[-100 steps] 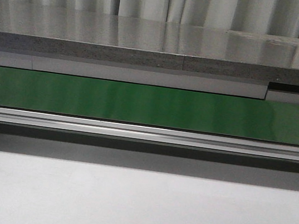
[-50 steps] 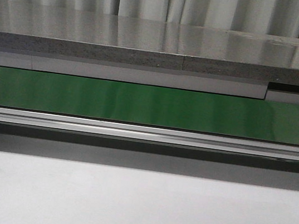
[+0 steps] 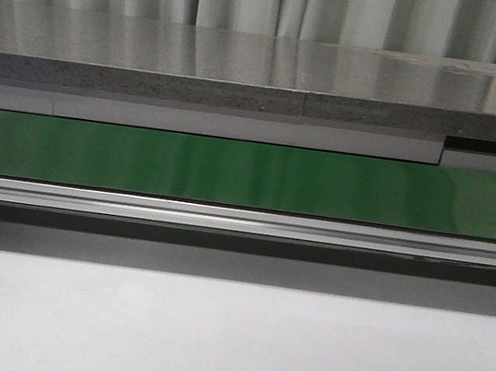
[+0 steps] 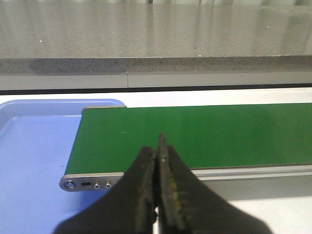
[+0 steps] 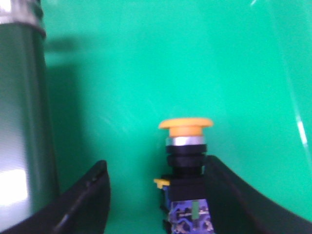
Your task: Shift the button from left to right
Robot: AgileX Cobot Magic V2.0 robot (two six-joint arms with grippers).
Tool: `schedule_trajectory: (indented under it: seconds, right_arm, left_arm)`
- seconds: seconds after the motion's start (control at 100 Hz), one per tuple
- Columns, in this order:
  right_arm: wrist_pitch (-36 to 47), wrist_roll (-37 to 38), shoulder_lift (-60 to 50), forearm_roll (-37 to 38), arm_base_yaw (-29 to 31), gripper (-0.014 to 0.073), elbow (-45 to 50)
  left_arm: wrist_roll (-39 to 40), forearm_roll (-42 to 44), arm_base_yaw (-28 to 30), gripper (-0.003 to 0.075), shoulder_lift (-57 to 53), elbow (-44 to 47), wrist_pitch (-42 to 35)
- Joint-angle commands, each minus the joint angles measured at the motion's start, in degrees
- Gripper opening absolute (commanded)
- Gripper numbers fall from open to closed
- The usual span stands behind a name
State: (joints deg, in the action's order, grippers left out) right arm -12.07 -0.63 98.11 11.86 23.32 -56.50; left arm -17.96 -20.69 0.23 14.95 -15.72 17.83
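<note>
Green surface, button (image 5: 185, 161) upright, yellow-capped, black-bodied, slightly blurred

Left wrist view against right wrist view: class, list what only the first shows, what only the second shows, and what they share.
Only the left wrist view shows the left gripper shut on nothing, the green conveyor belt with its end roller, a blue tray and a grey counter. Only the right wrist view shows the button with its yellow cap, standing between the open fingers of the right gripper, over a bright green surface. Both show black gripper fingers.
</note>
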Motion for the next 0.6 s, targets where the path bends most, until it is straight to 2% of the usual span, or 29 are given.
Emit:
schedule_trajectory:
  seconds: [0.0,0.25,0.59]
  right_arm:
    - [3.3,-0.5,-5.4,-0.8,0.2,0.0440,-1.5]
    - [3.7,-0.5,-13.0,-6.1,-2.3,0.0436,-1.5]
    - [3.9,-0.5,-23.4,-11.2,-12.0,0.0436,1.5]
  left_arm:
    - [0.0,-0.9,-0.4,-0.0019,0.4,-1.5,-3.8]
    - [0.0,-0.9,-0.4,-0.0019,0.4,-1.5,-3.8]
    - [0.0,-0.9,-0.4,-0.0019,0.4,-1.5,-3.8]
